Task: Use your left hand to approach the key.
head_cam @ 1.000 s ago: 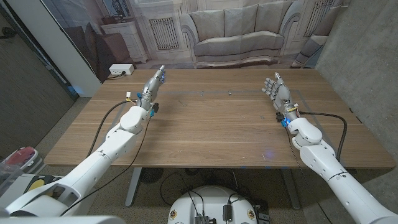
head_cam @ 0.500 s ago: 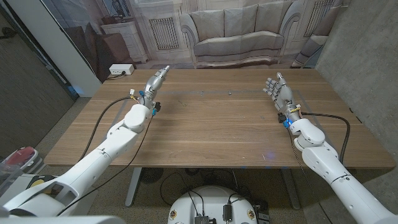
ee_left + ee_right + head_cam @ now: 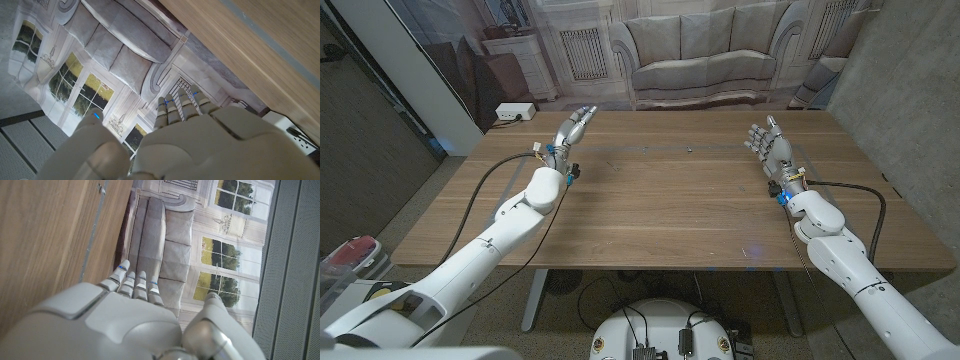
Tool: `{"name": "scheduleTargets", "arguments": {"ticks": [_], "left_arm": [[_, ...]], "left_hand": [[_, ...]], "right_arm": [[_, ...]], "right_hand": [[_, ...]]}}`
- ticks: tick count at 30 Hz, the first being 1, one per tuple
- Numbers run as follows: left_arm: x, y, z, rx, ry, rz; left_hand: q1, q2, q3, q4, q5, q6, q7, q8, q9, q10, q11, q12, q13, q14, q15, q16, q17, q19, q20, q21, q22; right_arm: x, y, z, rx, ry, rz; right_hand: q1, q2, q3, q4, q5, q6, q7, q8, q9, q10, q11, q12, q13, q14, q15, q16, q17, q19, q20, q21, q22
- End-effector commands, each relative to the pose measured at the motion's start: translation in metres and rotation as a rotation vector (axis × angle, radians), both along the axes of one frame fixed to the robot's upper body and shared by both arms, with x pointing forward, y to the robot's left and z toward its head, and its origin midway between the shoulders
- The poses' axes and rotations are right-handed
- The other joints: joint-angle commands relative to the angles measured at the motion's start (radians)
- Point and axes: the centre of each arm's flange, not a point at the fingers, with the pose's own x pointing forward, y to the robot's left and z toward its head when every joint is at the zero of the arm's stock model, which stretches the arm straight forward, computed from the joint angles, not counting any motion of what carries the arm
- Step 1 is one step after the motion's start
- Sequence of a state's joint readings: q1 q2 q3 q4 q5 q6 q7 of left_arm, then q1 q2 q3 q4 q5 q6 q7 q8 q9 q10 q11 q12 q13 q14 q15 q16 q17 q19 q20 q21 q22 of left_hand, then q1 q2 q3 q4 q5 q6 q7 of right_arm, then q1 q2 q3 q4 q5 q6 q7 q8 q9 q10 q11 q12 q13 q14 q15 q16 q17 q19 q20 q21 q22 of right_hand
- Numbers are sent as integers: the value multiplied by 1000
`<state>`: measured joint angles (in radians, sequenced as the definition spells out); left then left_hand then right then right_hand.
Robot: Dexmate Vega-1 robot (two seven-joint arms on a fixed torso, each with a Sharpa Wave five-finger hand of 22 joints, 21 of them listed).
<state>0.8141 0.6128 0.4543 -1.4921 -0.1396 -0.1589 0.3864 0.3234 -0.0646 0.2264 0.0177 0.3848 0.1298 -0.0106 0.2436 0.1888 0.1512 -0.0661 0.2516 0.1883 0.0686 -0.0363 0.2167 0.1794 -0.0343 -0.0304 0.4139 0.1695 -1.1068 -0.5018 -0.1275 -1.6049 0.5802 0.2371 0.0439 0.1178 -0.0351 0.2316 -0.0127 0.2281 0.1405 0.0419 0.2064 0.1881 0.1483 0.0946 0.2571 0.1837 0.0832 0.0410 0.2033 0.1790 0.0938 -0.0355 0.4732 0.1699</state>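
Head view | key (image 3: 689,150) well right of left hand (image 3: 573,126) | fingers (image 3: 584,115) straight, together, empty

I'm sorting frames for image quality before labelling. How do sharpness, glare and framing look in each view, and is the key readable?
Head view: evenly lit, sharp; the key is only a tiny dark speck on the table. Left wrist view: the left hand looms close, soft, the scene turned. Right wrist view: the right hand likewise close and soft, backdrop windows bright.
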Motion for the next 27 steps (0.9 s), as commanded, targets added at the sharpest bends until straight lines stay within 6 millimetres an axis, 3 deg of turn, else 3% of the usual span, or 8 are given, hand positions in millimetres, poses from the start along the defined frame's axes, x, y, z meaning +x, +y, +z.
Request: {"name": "scheduleTargets", "arguments": {"ticks": [1,27], "left_arm": [[-1,-3,5,74,-20,85],[0,-15,14,222,-56,263]], "left_hand": [[4,4,3,-8,6,9,-1,5,1,10,-4,5,4,15,-15,7,4,7,-64,-2,6],[33,22,9,-17,11,50,-9,8,1,46,-14,4,4,51,-27,7,4,25,-69,-16,6]], "right_arm": [[-1,1,-1,11,-9,-3],[-1,-3,-2,33,-23,-8]], "right_hand": [[-1,0,-6,1,-5,10,-1,0,3,8,0,1,5,9,-1,2,5,6,-18,-4,5],[-2,0,-10,0,-6,16,-1,0,2,15,2,0,5,15,1,0,5,8,-13,-14,6]]}}
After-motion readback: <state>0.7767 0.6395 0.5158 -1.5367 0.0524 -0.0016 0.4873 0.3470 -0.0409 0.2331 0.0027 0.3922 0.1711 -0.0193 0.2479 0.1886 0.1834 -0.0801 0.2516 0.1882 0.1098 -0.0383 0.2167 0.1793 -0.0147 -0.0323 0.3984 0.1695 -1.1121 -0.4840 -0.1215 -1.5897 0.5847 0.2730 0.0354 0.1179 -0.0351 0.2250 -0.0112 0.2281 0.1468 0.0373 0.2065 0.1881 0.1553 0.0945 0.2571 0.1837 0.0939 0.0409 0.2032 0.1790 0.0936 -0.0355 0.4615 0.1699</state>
